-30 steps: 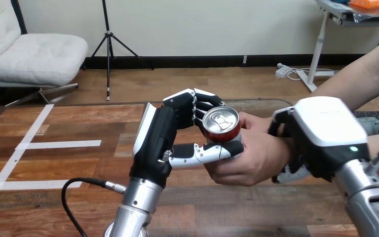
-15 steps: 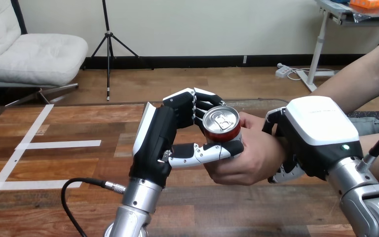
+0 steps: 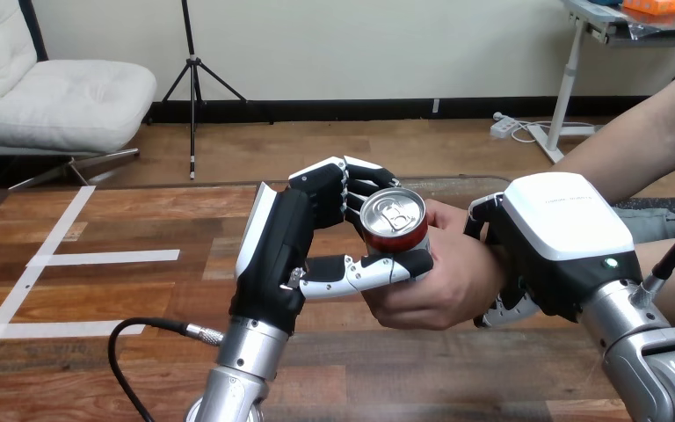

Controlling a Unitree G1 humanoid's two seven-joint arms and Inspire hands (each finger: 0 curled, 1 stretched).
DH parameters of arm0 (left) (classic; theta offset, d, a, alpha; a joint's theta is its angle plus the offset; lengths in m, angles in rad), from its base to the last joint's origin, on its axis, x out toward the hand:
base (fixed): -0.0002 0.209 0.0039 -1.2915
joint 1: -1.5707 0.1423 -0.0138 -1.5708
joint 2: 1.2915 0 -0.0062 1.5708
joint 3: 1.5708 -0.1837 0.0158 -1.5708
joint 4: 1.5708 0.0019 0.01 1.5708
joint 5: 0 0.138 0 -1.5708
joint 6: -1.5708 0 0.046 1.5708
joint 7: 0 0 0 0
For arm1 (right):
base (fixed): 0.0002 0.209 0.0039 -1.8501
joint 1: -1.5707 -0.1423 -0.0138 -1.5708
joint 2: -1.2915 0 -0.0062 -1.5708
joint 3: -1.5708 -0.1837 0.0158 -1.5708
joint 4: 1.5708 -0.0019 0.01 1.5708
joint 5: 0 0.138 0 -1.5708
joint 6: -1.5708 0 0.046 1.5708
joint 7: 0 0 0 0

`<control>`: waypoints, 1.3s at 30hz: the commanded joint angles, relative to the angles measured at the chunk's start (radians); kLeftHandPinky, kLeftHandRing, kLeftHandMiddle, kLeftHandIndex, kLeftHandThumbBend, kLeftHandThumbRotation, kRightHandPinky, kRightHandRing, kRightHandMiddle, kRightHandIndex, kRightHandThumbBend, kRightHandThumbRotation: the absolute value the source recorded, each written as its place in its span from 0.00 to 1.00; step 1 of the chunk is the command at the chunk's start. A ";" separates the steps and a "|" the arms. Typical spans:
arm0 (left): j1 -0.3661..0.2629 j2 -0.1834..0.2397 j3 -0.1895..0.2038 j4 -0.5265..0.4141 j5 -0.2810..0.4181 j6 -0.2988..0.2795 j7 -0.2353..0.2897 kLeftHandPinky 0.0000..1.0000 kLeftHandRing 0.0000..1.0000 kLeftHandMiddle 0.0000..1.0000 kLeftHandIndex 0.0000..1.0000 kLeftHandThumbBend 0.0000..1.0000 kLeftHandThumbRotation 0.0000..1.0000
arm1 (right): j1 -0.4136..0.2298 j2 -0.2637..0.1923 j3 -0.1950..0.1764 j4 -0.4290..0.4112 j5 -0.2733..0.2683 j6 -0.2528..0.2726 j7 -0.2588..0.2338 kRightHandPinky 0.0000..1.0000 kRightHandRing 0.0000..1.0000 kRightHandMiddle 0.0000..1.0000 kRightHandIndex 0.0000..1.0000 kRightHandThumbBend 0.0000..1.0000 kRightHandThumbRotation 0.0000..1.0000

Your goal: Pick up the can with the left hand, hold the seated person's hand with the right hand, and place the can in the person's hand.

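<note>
My left hand grips red aluminium can in person's hand; right hand wraps wrist. Early release: can topples.

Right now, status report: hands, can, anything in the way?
Left hand shut on the can, upright. Person's hand cupping it from below. Right hand curled round the person's wrist. Nothing in the way.

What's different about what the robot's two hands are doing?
The left hand is curled round the can; the right hand is curled round the person's wrist. The left hand shows mostly black, the right hand its white back shell. Both are shut on something.
</note>
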State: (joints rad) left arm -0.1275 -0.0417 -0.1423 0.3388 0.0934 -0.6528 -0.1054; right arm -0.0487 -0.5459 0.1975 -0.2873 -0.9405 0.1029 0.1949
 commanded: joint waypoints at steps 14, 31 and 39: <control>-0.037 -0.013 -0.034 -0.027 0.016 -0.022 -0.006 0.43 0.45 0.50 0.53 0.78 0.04 | -0.113 0.043 0.022 0.005 0.013 -0.041 -0.018 0.35 0.39 0.45 0.50 0.92 0.00; -0.030 0.005 -0.032 -0.035 0.015 -0.017 -0.017 0.47 0.48 0.53 0.57 0.78 0.06 | -0.113 0.044 0.019 0.014 0.020 -0.052 -0.015 0.38 0.42 0.47 0.50 0.93 0.00; -0.014 0.059 -0.046 -0.089 0.066 0.041 -0.041 0.63 0.70 0.73 0.74 0.85 0.24 | -0.111 0.046 0.023 0.019 0.009 -0.058 -0.020 0.37 0.41 0.47 0.50 0.93 0.00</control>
State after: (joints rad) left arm -0.1187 -0.0122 -0.1404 0.3178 0.1186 -0.6330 -0.1032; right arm -0.0607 -0.5352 0.1985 -0.2618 -0.9407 0.0698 0.1948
